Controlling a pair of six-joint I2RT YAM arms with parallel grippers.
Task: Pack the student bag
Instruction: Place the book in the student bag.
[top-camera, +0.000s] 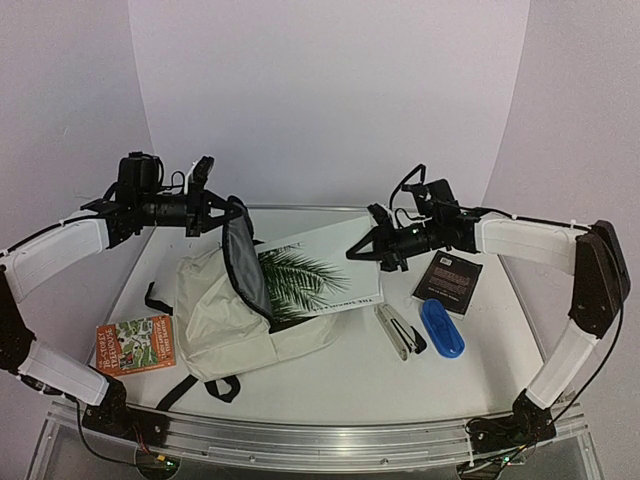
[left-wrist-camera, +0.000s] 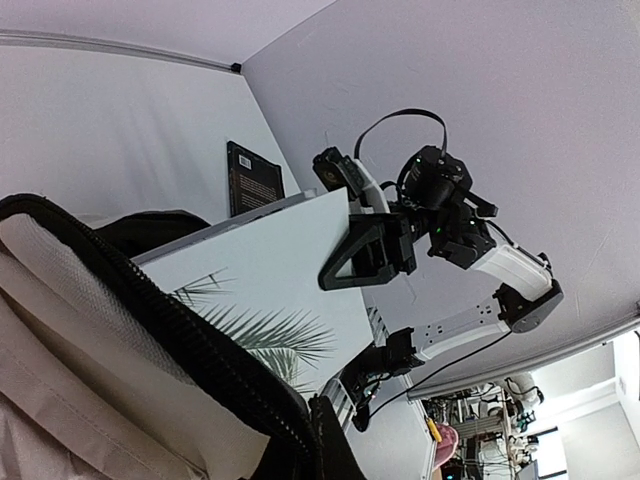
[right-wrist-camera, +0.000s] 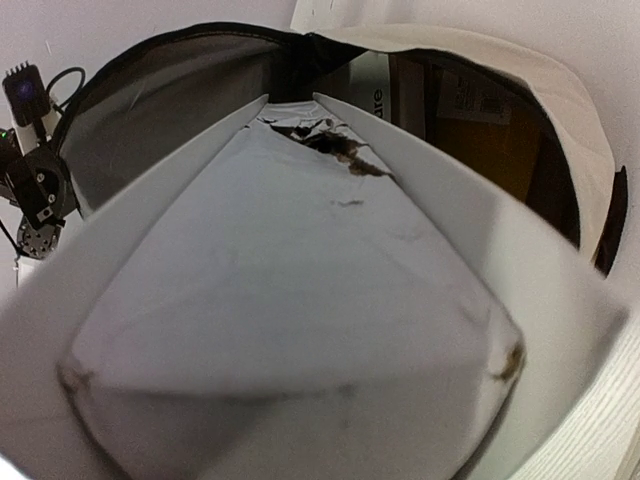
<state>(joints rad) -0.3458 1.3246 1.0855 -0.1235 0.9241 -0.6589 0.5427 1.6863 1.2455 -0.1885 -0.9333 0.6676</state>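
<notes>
**A:** What are the two grippers doing?

**B:** The left gripper (top-camera: 213, 207) is closed on the rim of the student bag (top-camera: 225, 325). It holds up the flap (top-camera: 245, 262), so the grey lining faces to the right and the mouth stands open. The right gripper (top-camera: 372, 247) is clamped on the right end of a large white book (top-camera: 320, 262) with a palm leaf on its cover. One finger is on each face of the book.

**A:** And where is the bag itself?

**B:** It lies on the table (top-camera: 330, 395), left of the centre, with its cream body slumped and its black straps spread toward the near edge. Its mouth points to the right, toward the right arm.

**A:** What is inside it?

**B:** The left end of the white book is already past the black zipper (left-wrist-camera: 215, 360) and sits between the raised flap and the cream fabric. The right part of the book is outside, above the table. In the right wrist view the book runs from the camera into the dark opening. Deeper inside, on the right, something brown shows, but I cannot tell what it is.

**A:** What is outside the bag?

**B:** A small orange book (top-camera: 135, 343) lies flat just left of the bag. A black book (top-camera: 447, 283) lies below the right gripper. Nearer to the arms, a blue object (top-camera: 442, 328) and a white folded tool (top-camera: 393, 330) lie side by side, close but apart.
</notes>
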